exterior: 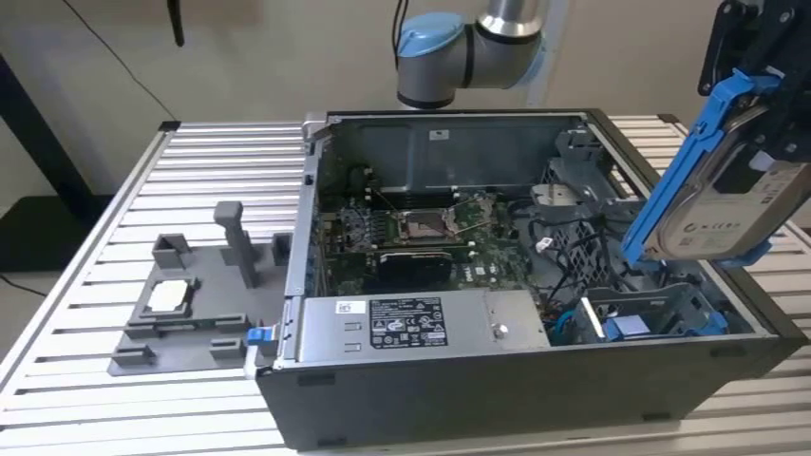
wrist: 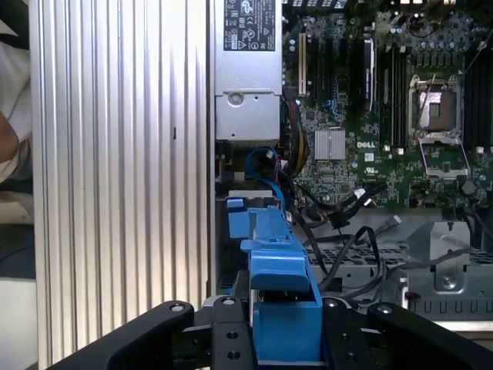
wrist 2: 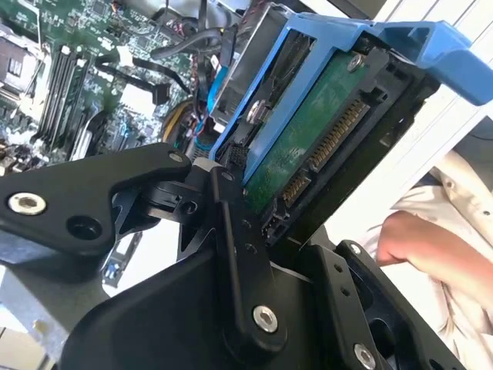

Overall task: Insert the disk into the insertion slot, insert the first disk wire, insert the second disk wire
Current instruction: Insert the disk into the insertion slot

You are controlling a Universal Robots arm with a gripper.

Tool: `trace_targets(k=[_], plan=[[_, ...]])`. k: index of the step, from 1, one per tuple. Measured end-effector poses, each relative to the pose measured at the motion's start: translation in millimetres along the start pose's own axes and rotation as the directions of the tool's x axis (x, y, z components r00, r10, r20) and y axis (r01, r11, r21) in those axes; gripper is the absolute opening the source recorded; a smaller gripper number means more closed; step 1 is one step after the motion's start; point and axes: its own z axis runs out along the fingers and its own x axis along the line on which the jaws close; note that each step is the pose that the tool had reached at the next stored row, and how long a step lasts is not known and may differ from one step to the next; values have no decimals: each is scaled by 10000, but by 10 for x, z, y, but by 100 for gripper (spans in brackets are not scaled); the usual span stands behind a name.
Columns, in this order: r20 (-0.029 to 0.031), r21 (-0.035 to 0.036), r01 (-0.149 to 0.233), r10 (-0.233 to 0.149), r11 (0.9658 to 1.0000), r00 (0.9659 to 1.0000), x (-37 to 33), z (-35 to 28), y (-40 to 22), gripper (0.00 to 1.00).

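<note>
Exterior view, gripper (exterior: 758,85) clamping disk (exterior: 725,195) (tilted), above insertion slot (exterior: 649,318)

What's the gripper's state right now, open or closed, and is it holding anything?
Gripper: closed on the disk, which is held in the air above the insertion slot and is not yet inserted.

Your arm (exterior: 462,62) shows you a bare silver tube (exterior: 514,14) running into a rounded grey joint housing, closed on one side by a light blue cap (exterior: 424,38). Your gripper (wrist: 283,327) is matte black all over: flat, angular link plates (wrist 2: 85,204) with rounded ends, stacked and hinged on one another. In the second wrist view you can pick out round silver screws (wrist 2: 265,317) set into the pivots, some ringed with washers
</note>
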Motion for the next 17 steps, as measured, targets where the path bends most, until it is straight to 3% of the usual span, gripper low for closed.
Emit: trace_targets(k=[3, 10, 15, 17], plan=[[13, 0, 0, 0, 10000, 10000, 0, 18, -1, 33], [156, -8, 4, -4, 10000, 9999, 1, 79, -2, 33], [311, -10, 11, -11, 10000, 9995, 1, 139, -5, 33], [321, -11, 11, -11, 10000, 9995, 1, 167, -6, 33]])
